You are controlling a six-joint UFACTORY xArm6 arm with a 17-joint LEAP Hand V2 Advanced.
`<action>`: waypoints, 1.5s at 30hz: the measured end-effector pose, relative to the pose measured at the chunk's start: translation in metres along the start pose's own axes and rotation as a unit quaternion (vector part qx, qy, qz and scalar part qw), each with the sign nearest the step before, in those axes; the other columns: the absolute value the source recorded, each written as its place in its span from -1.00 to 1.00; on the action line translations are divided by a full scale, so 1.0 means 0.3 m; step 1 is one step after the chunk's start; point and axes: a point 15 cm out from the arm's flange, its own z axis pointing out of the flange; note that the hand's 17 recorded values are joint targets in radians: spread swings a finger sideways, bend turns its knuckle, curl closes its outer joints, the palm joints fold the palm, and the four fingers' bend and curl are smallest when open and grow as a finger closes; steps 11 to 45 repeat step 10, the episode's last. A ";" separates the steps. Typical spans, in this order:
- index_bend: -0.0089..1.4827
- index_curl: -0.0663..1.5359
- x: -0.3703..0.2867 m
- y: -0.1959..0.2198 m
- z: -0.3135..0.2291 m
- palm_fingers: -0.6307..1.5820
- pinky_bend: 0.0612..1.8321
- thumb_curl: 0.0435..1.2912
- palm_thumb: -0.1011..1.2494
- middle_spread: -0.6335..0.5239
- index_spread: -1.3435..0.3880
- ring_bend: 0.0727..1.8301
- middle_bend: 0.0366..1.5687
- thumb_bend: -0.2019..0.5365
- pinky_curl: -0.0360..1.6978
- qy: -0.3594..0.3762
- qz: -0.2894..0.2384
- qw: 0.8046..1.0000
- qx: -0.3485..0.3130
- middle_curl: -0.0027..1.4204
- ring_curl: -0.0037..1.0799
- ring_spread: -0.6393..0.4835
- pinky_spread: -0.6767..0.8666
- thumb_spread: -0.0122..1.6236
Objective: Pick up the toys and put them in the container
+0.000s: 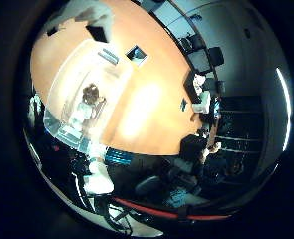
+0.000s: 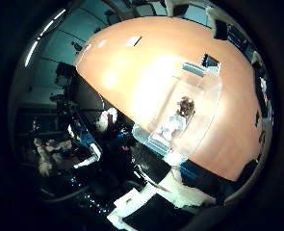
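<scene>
A clear plastic container (image 2: 213,98) stands on the wooden table (image 2: 146,62), close to one edge. Inside it lie a brown furry toy (image 2: 186,105) and a pale white-and-blue toy (image 2: 173,126), touching each other. My right hand (image 1: 94,20) hovers high above the table and well clear of the container. Only white and black fingertips (image 2: 218,26) show at the views' rims. The fingers look relaxed and hold nothing. I see no loose toy on the tabletop outside the container.
A small dark square object (image 1: 136,55) lies on the table just beyond the container. Black chairs (image 1: 206,57) line the table's far side. Equipment and a white part of the arm (image 1: 99,179) sit below the near table edge.
</scene>
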 end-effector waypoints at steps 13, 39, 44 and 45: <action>-0.75 -0.49 0.023 0.029 -0.034 -0.20 -0.32 -0.66 -0.20 -0.01 0.11 -0.31 -0.52 -0.51 -0.34 0.001 0.010 1.000 0.013 -0.40 -0.40 0.17 0.52 0.36; -0.75 -0.49 0.023 0.029 -0.034 -0.20 -0.32 -0.66 -0.20 -0.01 0.11 -0.31 -0.52 -0.51 -0.34 0.001 0.010 1.000 0.013 -0.40 -0.40 0.17 0.52 0.36; -0.75 -0.49 0.023 0.029 -0.034 -0.20 -0.32 -0.66 -0.20 -0.01 0.11 -0.31 -0.52 -0.51 -0.34 0.001 0.010 1.000 0.013 -0.40 -0.40 0.17 0.52 0.36; -0.75 -0.49 0.023 0.029 -0.034 -0.20 -0.32 -0.66 -0.20 -0.01 0.11 -0.31 -0.52 -0.51 -0.34 0.001 0.010 1.000 0.013 -0.40 -0.40 0.17 0.52 0.36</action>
